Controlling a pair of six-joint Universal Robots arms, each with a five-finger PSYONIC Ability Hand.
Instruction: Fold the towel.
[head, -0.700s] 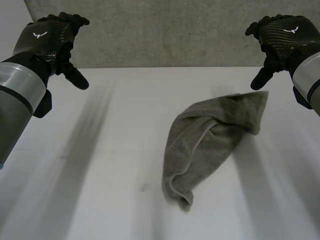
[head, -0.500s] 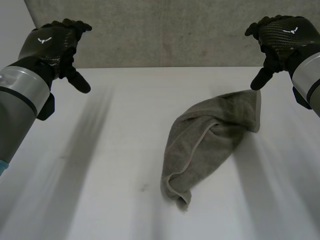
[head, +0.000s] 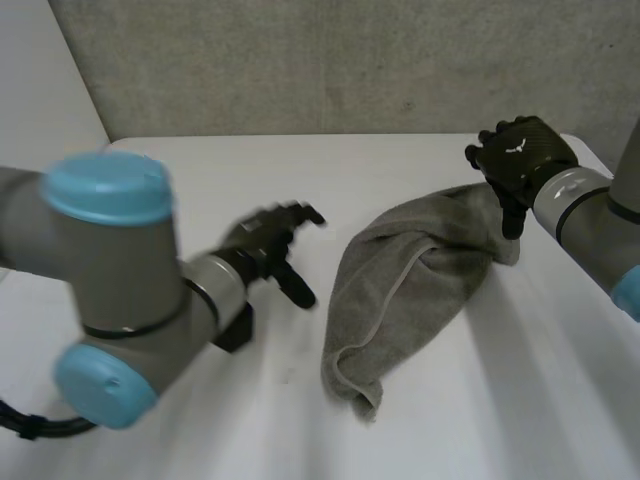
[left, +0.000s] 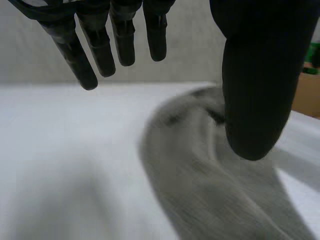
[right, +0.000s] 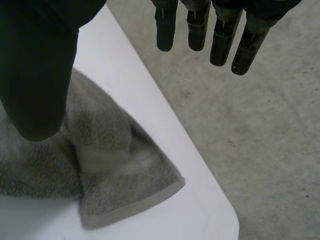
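- Both hands have come down: left hand, fingers straight and empty, at the 9 o'clock side of the bunched towel on the desk; right hand, fingers slack, over its 1 o'clock corner.
- Likely risk: pinching doubled layers drags the whole heap.
- Right wrist view resolves that corner's hem, which the hand covers in the head view.

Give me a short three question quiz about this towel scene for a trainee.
1. True or false: the crumpled grey terry towel lies spread flat on the white table.
2. The right robot hand is over which part of the towel? A: its far corner. B: its near end. C: its middle.
3. What does the left robot hand hold?
Key: 1 false, it is bunched. 2 A. 3 nothing; it is open beside the towel.
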